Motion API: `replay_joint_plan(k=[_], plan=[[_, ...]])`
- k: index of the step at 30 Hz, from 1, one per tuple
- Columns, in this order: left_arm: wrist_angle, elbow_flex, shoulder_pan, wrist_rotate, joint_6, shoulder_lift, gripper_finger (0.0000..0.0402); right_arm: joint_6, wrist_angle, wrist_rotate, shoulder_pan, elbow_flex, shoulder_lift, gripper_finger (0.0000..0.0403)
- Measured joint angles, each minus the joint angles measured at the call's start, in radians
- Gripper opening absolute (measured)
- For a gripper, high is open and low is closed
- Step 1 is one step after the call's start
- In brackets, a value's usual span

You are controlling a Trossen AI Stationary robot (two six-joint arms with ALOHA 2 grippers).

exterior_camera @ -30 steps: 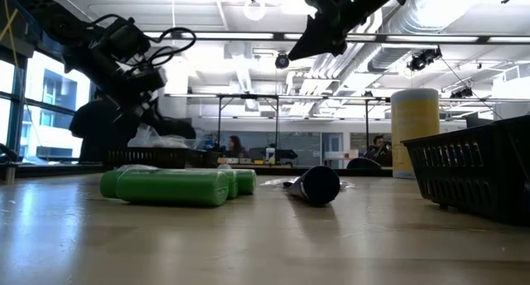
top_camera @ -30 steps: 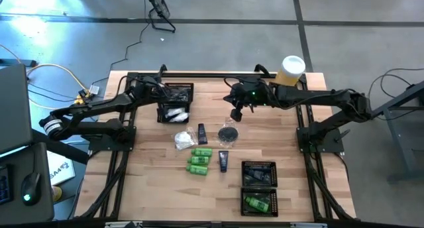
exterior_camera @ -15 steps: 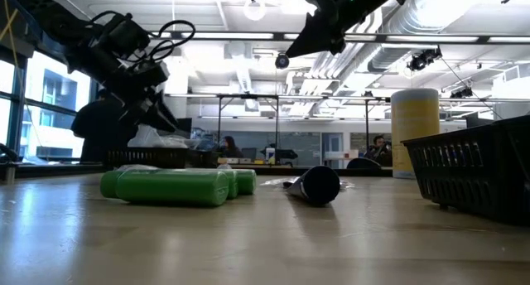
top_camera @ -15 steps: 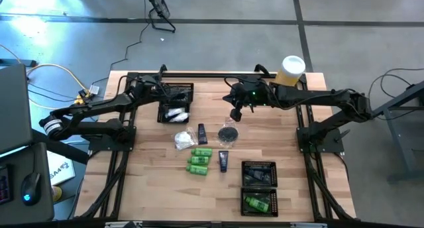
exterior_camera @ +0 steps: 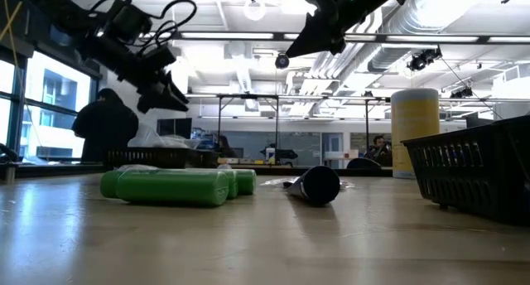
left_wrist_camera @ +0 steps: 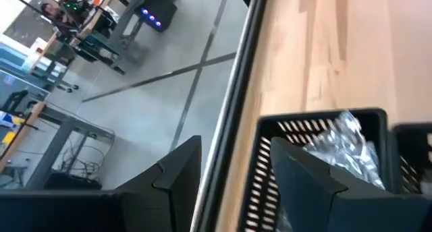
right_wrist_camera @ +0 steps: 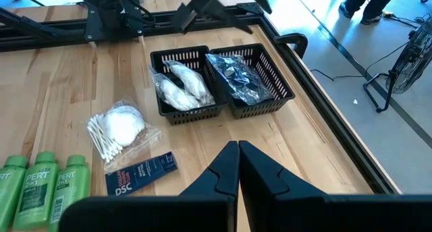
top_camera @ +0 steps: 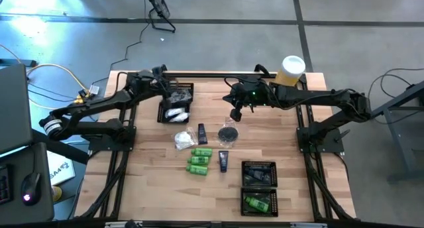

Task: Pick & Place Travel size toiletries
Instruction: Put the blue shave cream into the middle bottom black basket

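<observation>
My left gripper (top_camera: 165, 90) (left_wrist_camera: 236, 185) is open and holds nothing. It hovers over the far left edge of two black mesh trays (top_camera: 175, 102). A silvery crinkly packet (left_wrist_camera: 341, 146) lies in the far tray, and white packets (right_wrist_camera: 181, 87) lie in the near one. My right gripper (top_camera: 236, 114) (right_wrist_camera: 237, 166) hangs shut and holds nothing, high above a round dark case (top_camera: 228, 132). On the table lie a clear packet of swabs (right_wrist_camera: 121, 131), two dark tubes (top_camera: 202, 133) (top_camera: 223, 161) and three green bottles (top_camera: 199, 160).
Two more black mesh trays (top_camera: 258, 185) stand near the front right, with a green bottle (top_camera: 257, 203) in the nearer one. A tall yellow cylinder with a white lid (top_camera: 291, 70) stands at the far right corner. A black rail (top_camera: 212, 75) runs along the table's far edge.
My left gripper has opened, risen and tipped its fingers upward over the far tray at the left. The silvery packet stays in that tray. My right arm has kept still.
</observation>
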Motion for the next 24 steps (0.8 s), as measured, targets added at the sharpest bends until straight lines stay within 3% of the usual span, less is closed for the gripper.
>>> replay_joint_plan(k=[3,7,13,18,24], plan=[[-0.051,0.041,0.000,0.042,-0.043,0.000,0.0172,0.002,0.000,0.000,0.000,0.000,0.000,0.0002],[-0.078,0.063,0.000,0.186,-0.173,0.000,0.0168,0.000,0.001,0.000,0.000,0.000,0.000,0.0002],[-0.076,0.065,0.000,0.412,-0.271,0.000,0.0105,-0.001,0.006,-0.001,0.000,0.000,0.000,0.0002],[-0.075,0.065,0.000,0.460,-0.282,0.000,0.0046,-0.001,0.007,-0.041,0.000,0.000,0.000,0.0002],[-0.074,0.065,-0.053,0.488,-0.288,0.000,0.0004,0.003,0.006,-0.071,0.000,0.000,0.000,0.0002]])
